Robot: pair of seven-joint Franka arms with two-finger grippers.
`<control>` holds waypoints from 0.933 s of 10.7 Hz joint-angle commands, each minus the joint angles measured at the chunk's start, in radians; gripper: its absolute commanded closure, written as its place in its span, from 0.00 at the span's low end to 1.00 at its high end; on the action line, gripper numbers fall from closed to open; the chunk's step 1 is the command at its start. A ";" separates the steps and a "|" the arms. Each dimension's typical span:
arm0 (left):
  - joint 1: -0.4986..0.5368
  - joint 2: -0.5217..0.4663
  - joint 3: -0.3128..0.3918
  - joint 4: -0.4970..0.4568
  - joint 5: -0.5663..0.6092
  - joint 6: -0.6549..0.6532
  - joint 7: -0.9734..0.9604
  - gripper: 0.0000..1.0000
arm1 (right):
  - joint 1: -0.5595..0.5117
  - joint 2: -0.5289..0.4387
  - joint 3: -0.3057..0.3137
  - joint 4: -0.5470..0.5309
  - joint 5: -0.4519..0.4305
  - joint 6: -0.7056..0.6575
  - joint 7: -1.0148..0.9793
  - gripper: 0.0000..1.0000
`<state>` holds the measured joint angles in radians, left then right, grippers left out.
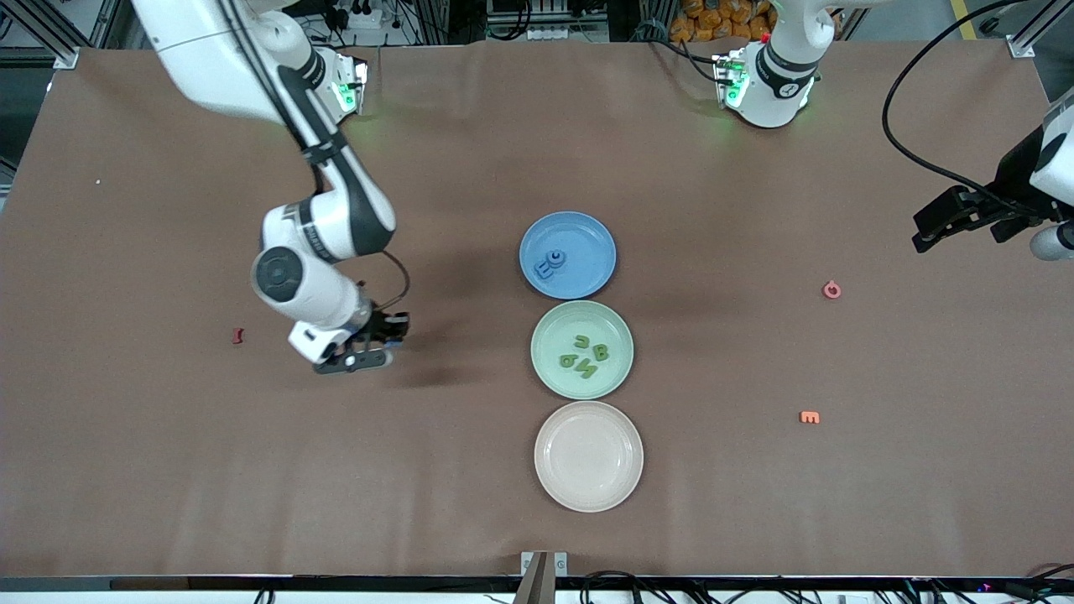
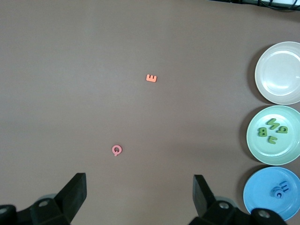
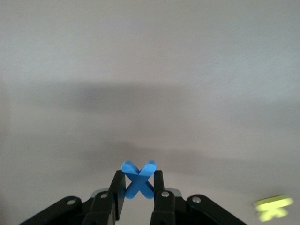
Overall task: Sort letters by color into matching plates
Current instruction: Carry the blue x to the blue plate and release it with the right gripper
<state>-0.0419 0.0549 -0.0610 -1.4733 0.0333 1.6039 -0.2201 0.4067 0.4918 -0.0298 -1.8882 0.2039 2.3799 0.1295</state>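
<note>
My right gripper [image 3: 139,176] is shut on a blue X-shaped letter [image 3: 138,179], gripped at its waist between the two fingers. In the front view this gripper [image 1: 359,356] hangs low over bare table, between a red piece and the plates. The blue plate [image 1: 581,237] holds blue letters [image 1: 551,264]. Beside it, nearer the front camera, the mint green plate [image 1: 554,329] holds several green letters [image 1: 585,355]. My left gripper [image 2: 139,185] is open and empty, waiting over the left arm's end of the table [image 1: 956,220].
A beige-pink plate [image 1: 589,455] stands nearest the front camera in the row of plates. A pink Q [image 1: 831,289] and an orange E [image 1: 810,417] lie toward the left arm's end, a red piece [image 1: 237,336] toward the right arm's. A blurred yellow-green piece [image 3: 273,207] lies near my right gripper.
</note>
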 commanded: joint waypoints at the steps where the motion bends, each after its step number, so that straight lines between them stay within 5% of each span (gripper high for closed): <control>1: 0.005 0.002 -0.002 0.011 -0.013 -0.018 0.012 0.00 | 0.157 -0.018 -0.005 0.009 0.014 -0.007 0.201 0.95; 6: 0.005 0.003 -0.002 0.010 -0.013 -0.018 0.012 0.00 | 0.415 0.072 -0.007 0.157 0.014 -0.013 0.419 0.95; 10: 0.001 0.005 -0.002 0.010 -0.013 -0.018 0.012 0.00 | 0.497 0.177 -0.007 0.250 0.011 -0.010 0.467 0.94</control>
<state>-0.0412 0.0582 -0.0615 -1.4735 0.0330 1.6031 -0.2201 0.8804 0.6004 -0.0265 -1.7056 0.2119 2.3804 0.5774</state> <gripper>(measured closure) 0.000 0.714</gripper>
